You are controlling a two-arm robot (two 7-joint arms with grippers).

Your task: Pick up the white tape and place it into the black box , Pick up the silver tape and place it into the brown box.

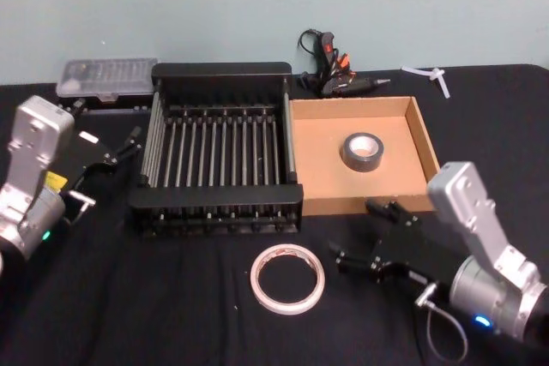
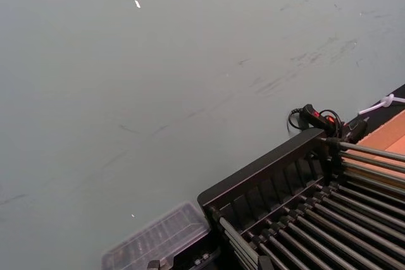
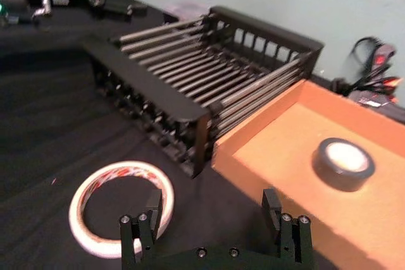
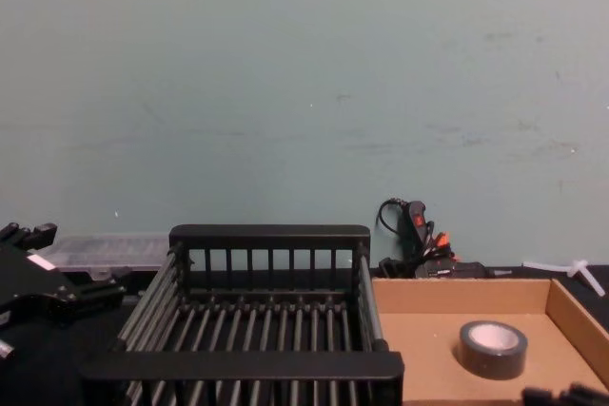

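Currently, left to right: left gripper [image 1: 116, 153] sits at the desk's left edge, just beside the black box [image 1: 218, 73], jaws apart, holding nothing. Looks parked.

Black box is a slatted crate with thick solid rims; nothing in it. A clear plastic case [image 1: 106, 79] lies behind its left corner.

White tape [image 1: 288, 278] lies flat on the black desk [image 1: 171, 315], in front of the crate's right front corner, touching neither box. Wide, thin, cream ring with red marks on the inner ring and a big open centre. Judgement: light, stiff enough to hold shape, smooth edge. Best hold is one jaw inside the hole, one outside, pinching the band on the side nearest the gripper.

Right gripper [image 1: 367, 237] is just right of the roll, jaws spread wide, empty, pointed at it, not touching.

Brown box [image 1: 425, 145], a shallow cardboard tray, touches the crate's right side. Silver tape [image 1: 361, 152] already lies flat inside it, near the middle: small, thick, dark grey, pale core. That half looks done.

Glue gun [image 1: 330, 70] lies behind the tray.
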